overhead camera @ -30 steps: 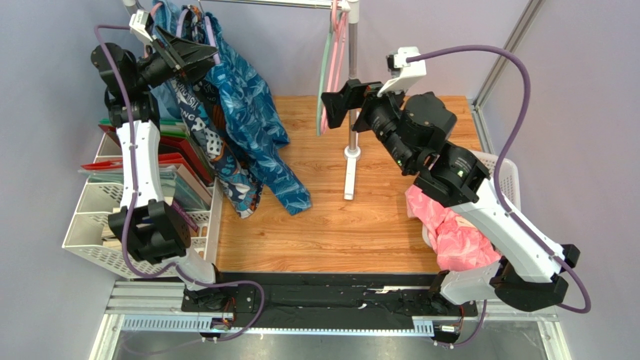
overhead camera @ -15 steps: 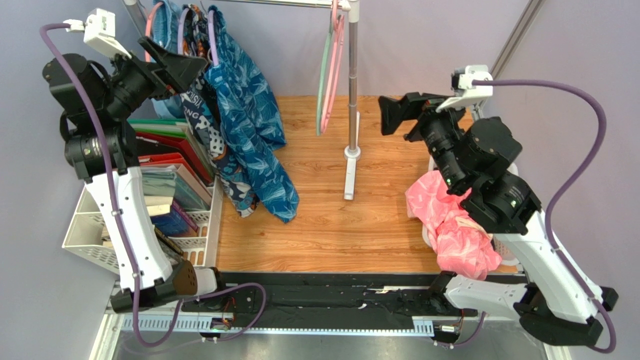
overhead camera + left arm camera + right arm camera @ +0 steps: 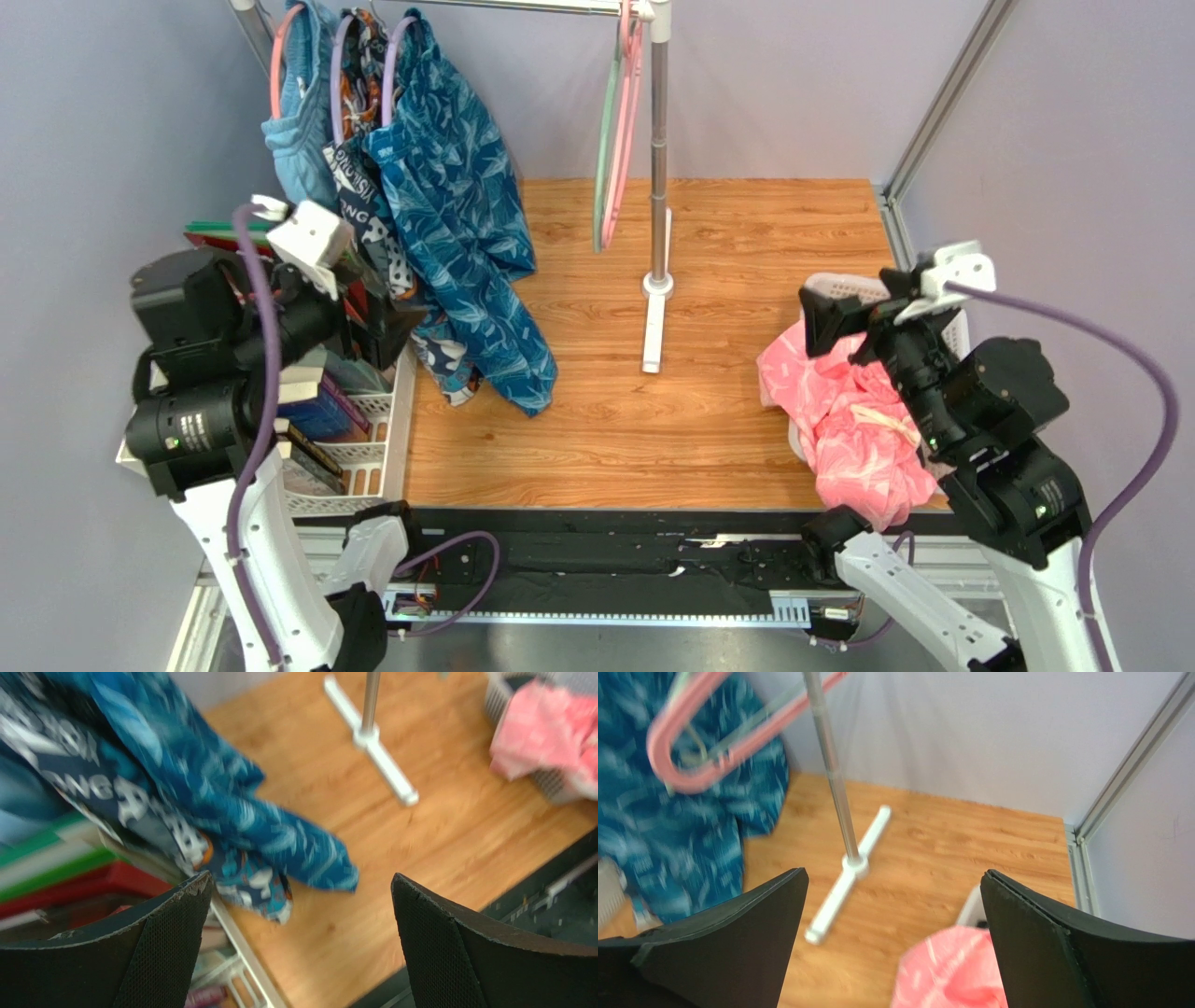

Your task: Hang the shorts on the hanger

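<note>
- The shorts (image 3: 470, 238) hang at the left end of the rail (image 3: 533, 6). They are draped on the hanger (image 3: 392, 67), and their lower edge reaches down over the table (image 3: 730, 280).
- By this view the placing looks finished.
- The left gripper (image 3: 300, 882) has its jaws wide apart and holds nothing; it sits well above the table, near the hems of the clothes.
- The right gripper (image 3: 894, 875) is also spread and empty, above the pink cloth (image 3: 842, 420) in the basket (image 3: 954, 329).
- Risk: the left arm could catch a hem if it moves sideways, because it is so close. A pull there may swing the hanger and let the shorts slide off (only the drape seems to hold them).
- Count: three garments on the rail, namely the shorts, the navy printed garment (image 3: 358, 196) and the light blue shorts (image 3: 298, 140).
- Two bare hangers are by the post: the mint-green hanger (image 3: 603, 154) and the pink hanger (image 3: 620, 126).
- One pink cloth, one basket, two arms.
</note>
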Controlling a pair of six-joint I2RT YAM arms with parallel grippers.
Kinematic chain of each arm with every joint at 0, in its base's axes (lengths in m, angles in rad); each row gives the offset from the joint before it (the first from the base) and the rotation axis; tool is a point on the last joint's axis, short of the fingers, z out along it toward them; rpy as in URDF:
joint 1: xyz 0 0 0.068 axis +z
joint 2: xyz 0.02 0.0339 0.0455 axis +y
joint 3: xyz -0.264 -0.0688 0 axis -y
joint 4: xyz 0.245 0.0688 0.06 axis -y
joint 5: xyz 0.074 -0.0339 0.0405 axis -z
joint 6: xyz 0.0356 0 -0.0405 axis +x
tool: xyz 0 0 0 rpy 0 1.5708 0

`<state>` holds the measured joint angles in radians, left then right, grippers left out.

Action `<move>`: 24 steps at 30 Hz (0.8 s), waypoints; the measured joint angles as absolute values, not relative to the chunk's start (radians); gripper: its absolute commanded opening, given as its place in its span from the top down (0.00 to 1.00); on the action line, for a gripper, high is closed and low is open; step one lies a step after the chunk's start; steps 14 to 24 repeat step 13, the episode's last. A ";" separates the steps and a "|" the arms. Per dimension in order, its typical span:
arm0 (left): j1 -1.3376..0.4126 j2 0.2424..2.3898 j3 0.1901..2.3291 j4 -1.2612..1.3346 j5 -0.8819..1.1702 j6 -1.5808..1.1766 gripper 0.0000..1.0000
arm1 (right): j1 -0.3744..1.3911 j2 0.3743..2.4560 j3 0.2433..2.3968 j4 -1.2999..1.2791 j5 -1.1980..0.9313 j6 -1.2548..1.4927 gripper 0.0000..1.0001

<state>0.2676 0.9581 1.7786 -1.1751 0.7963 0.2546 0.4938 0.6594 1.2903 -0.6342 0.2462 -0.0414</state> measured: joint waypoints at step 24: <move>0.268 0.849 1.278 -1.351 0.623 0.513 0.01 | 0.379 0.527 1.085 -1.069 0.114 -0.353 0.00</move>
